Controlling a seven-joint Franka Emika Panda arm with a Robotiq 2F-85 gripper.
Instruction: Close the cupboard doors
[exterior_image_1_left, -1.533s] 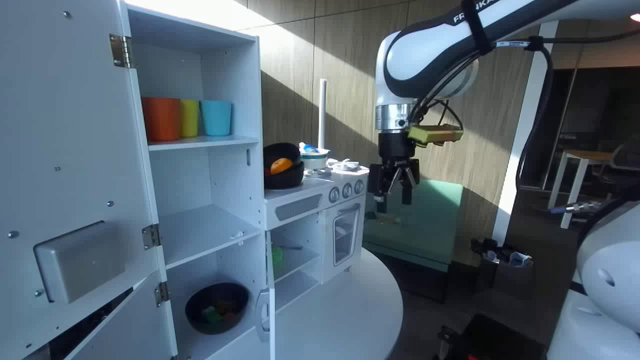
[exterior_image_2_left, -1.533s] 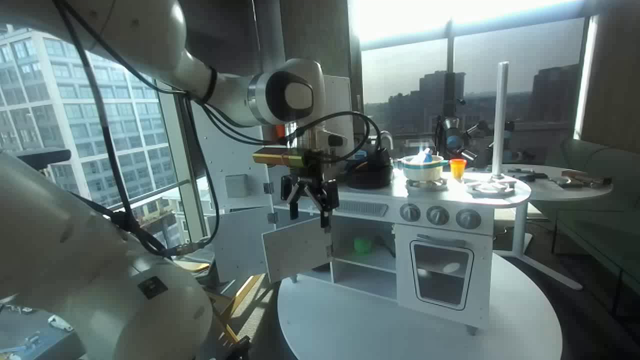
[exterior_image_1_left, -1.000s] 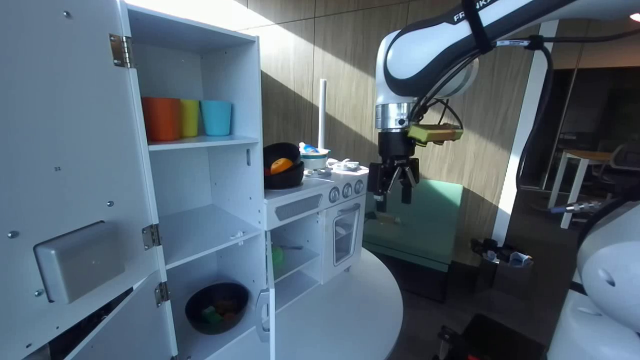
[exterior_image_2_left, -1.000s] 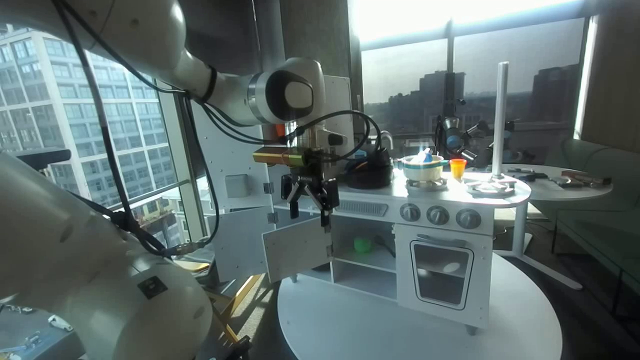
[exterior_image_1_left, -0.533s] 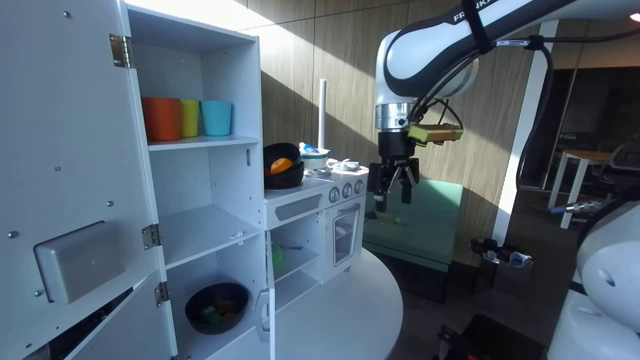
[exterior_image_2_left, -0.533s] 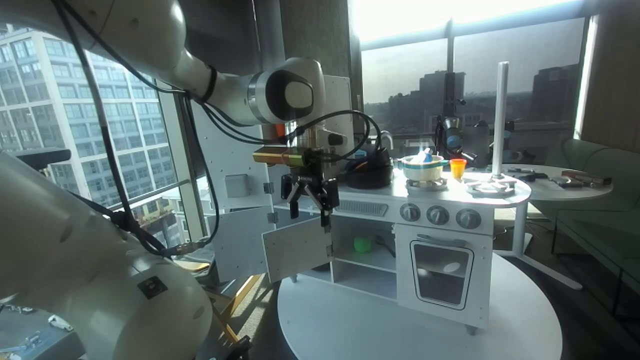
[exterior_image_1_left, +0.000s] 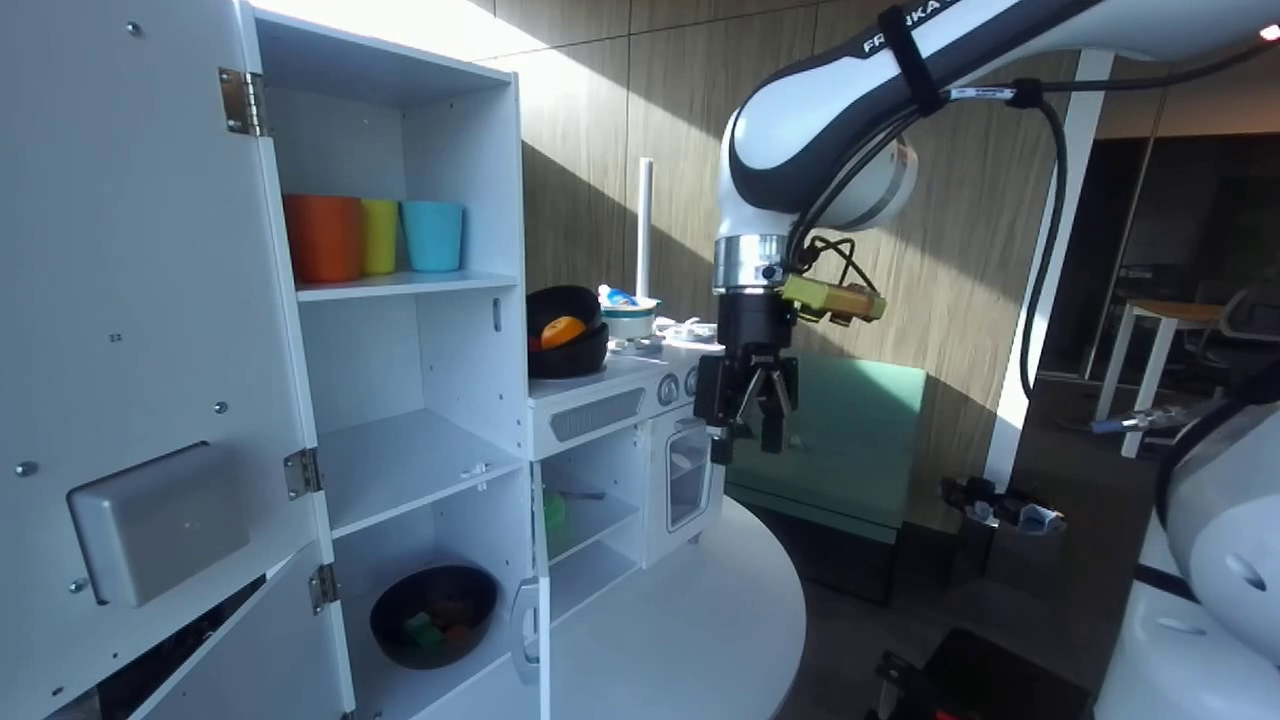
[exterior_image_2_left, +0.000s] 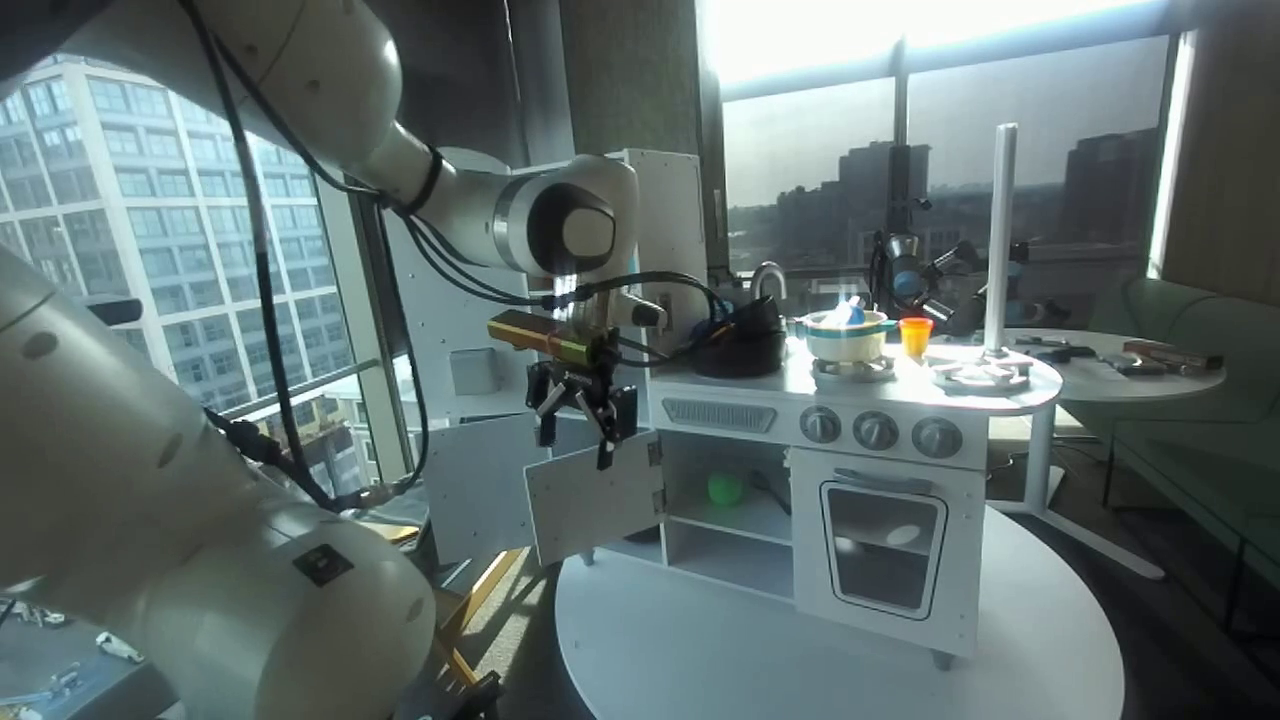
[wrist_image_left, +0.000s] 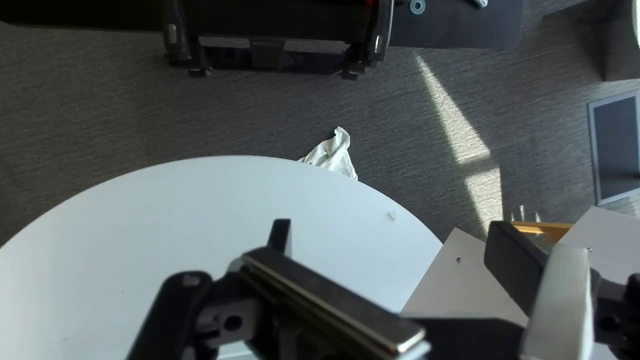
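The white play kitchen has several cupboard doors standing open. The small low door (exterior_image_2_left: 590, 500) is swung out; it shows edge-on (exterior_image_1_left: 543, 620) in an exterior view, and in the wrist view (wrist_image_left: 465, 275) at lower right. The tall cupboard's upper door (exterior_image_1_left: 120, 300) and lower door (exterior_image_1_left: 250, 650) are wide open; its lower door also shows behind the small one (exterior_image_2_left: 480, 490). My gripper (exterior_image_1_left: 747, 450) is open and empty. It hangs near the small door's top edge (exterior_image_2_left: 576, 450), apart from it. The wrist view shows the fingers spread (wrist_image_left: 395, 240) over table and door.
The kitchen stands on a round white table (exterior_image_1_left: 680, 630). Black bowls (exterior_image_1_left: 568, 335) and a pot (exterior_image_2_left: 848, 335) sit on the counter. Cups (exterior_image_1_left: 325, 238) and a black bowl (exterior_image_1_left: 436, 615) stand inside the tall cupboard. The oven door (exterior_image_2_left: 885, 540) is shut.
My arm and gripper have moved down and to the left in both exterior views, after holding still earlier. The doors have not moved. The gripper stays open.
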